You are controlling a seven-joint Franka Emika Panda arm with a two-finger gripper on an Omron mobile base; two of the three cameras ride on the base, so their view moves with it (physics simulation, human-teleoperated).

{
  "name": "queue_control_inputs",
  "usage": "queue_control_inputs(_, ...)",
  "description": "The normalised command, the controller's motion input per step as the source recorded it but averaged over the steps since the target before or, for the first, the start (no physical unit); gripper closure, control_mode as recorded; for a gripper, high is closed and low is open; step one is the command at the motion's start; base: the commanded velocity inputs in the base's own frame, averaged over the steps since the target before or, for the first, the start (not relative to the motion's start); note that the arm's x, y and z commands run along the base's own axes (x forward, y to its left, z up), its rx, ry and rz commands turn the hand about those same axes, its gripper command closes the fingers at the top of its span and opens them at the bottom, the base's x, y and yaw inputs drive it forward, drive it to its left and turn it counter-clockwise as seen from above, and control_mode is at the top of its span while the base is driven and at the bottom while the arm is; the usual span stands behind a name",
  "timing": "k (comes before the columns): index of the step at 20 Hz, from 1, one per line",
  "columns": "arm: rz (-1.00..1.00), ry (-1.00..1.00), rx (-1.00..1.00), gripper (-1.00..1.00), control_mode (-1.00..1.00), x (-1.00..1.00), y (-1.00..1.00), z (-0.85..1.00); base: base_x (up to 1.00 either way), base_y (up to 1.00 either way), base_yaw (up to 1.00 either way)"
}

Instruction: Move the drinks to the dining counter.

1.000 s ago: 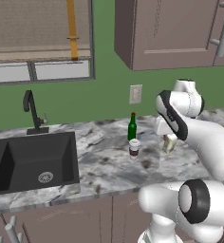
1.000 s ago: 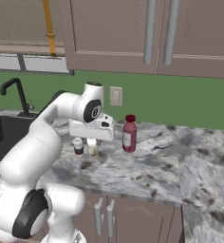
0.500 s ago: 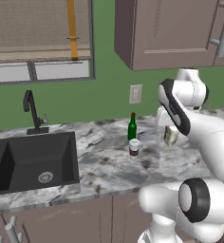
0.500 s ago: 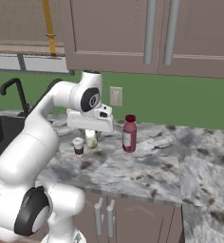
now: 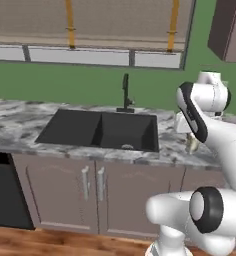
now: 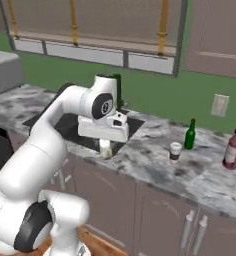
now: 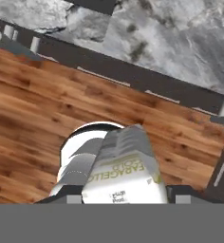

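My base has swung away, so the floor in front of the black sink now sits under my hand, which is clamped half-shut on the small yellowish carton. I judge it's in transit; the green bottle and cup wait right of the sink on the tabletop.

Carton pale yellowish-white with dark lettering; counter grey-white veined marble, sink and faucet black. Right of the sink: dark-green bottle, white-topped dark cup, red bottle with a darker cap. Wall green, cabinets taupe with metal handles, floor brown wood grain.
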Motion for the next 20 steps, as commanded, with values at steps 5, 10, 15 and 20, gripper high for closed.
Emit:
queue_control_inputs(5,0.0,0.0,0.0,1.0,1.0,0.0,0.0,0.0,-0.27,0.48,0.98)
queue_control_inputs(10,0.0,0.0,0.0,1.0,1.0,0.0,0.0,0.0,-0.26,0.27,1.0)
queue_control_inputs(15,0.0,0.0,0.0,1.0,1.0,0.0,0.0,0.0,-0.14,0.01,1.0)
queue_control_inputs(20,0.0,0.0,0.0,1.0,1.0,0.0,0.0,0.0,0.0,0.02,1.0)
